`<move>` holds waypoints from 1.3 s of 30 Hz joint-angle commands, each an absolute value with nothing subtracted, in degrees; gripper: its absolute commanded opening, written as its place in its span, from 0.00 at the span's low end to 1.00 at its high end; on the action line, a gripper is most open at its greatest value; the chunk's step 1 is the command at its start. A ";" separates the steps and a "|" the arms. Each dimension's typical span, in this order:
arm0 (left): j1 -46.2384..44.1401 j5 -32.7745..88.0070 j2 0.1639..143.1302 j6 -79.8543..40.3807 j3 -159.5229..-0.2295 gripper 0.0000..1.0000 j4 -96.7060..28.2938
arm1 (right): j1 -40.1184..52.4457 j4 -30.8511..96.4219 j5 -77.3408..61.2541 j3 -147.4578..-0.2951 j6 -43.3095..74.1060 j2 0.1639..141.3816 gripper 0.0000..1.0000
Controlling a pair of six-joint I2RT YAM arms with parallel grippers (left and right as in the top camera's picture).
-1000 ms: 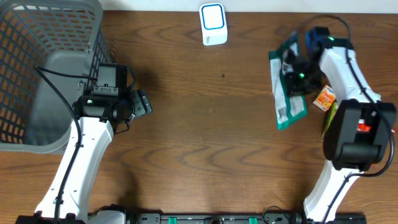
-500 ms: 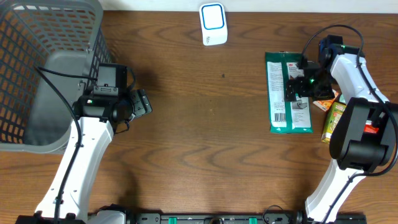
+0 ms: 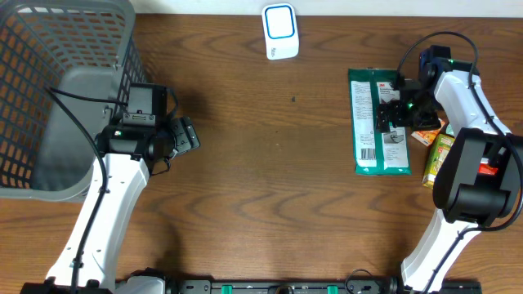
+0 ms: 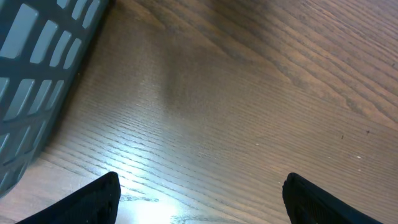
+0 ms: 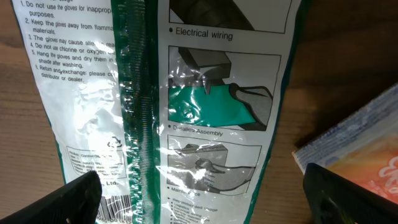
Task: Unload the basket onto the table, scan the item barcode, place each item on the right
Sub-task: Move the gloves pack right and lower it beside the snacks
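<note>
The item is a green and white glove packet (image 3: 369,122) lying flat on the table at the right, printed back up. Its barcode (image 5: 115,208) shows at the packet's (image 5: 205,93) lower left in the right wrist view. My right gripper (image 3: 398,110) hovers just over the packet, open, its fingertips (image 5: 81,199) spread wide and holding nothing. The white scanner (image 3: 279,31) with a blue face stands at the table's back middle. My left gripper (image 3: 184,135) is open over bare wood (image 4: 199,199) beside the basket.
A grey mesh basket (image 3: 49,90) fills the back left; its wall (image 4: 37,74) shows in the left wrist view. An orange packet (image 3: 425,131) and a yellow-green box (image 3: 439,159) lie right of the glove packet. The orange packet's corner (image 5: 360,149) is near the right finger.
My right gripper has opened and let go of the glove packet, which went from hanging tilted in the jaws to lying flat on the table. The left arm has not moved.
</note>
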State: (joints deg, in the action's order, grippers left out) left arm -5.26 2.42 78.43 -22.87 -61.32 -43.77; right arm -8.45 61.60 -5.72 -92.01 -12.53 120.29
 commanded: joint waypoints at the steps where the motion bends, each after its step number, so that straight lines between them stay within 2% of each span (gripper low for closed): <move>1: -5.04 1.91 77.87 -22.98 -61.36 0.84 -44.10 | -8.54 61.43 -5.43 -91.70 -12.47 120.62 0.99; 32: -5.04 1.91 77.87 -22.98 -61.36 0.84 -44.10 | -8.36 61.41 -5.43 -91.70 -12.47 120.64 0.99; 39: -5.04 1.91 77.87 -22.98 -61.36 0.84 -44.10 | -8.32 61.45 -5.43 -91.70 -12.45 116.42 0.99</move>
